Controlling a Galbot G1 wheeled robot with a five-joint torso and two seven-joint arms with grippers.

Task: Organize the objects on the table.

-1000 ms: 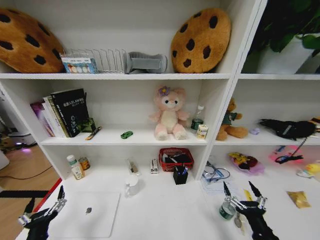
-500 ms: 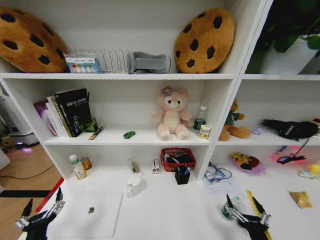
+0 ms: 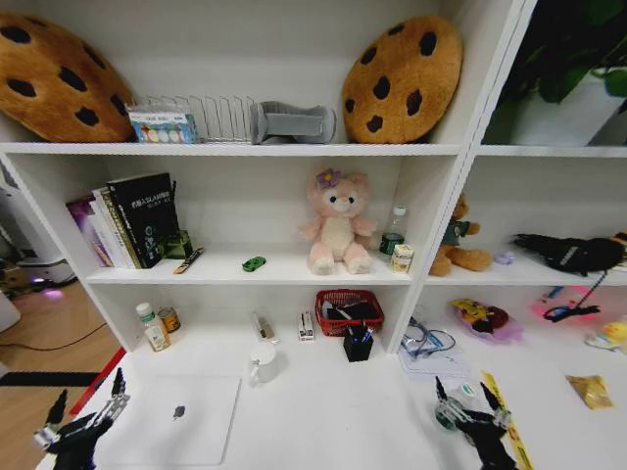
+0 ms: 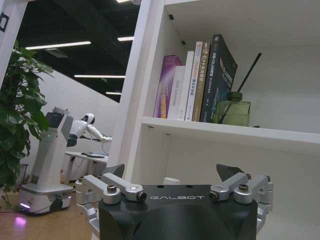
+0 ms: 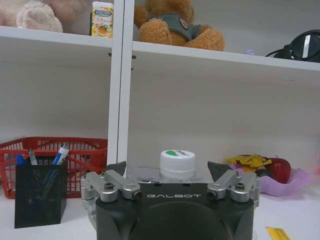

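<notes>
A closed silver laptop (image 3: 171,419) lies on the white table (image 3: 323,411) at the front left. My left gripper (image 3: 88,399) hovers open beside the laptop's left edge; in the left wrist view the left gripper (image 4: 172,172) faces the bookshelf with nothing between its fingers. A green toy car (image 3: 254,263) and a dark pen (image 3: 188,260) rest on the middle shelf. Blue pens (image 5: 56,159) stand in a black mesh holder (image 3: 357,345). My right gripper (image 3: 463,392) is open at the front right, its fingers on either side of a small white-capped bottle (image 5: 177,162).
A red basket (image 3: 348,308), a white mug (image 3: 261,364) and small bottles (image 3: 150,328) stand at the back of the table. A yellow strip (image 3: 505,421) and a yellow packet (image 3: 586,390) lie at the right. Books (image 3: 127,220) and a pink plush (image 3: 333,223) occupy the shelf above.
The camera shifted slightly. My right gripper dropped lower and moved a little left, closer around the small bottle. The left gripper has hardly moved.
</notes>
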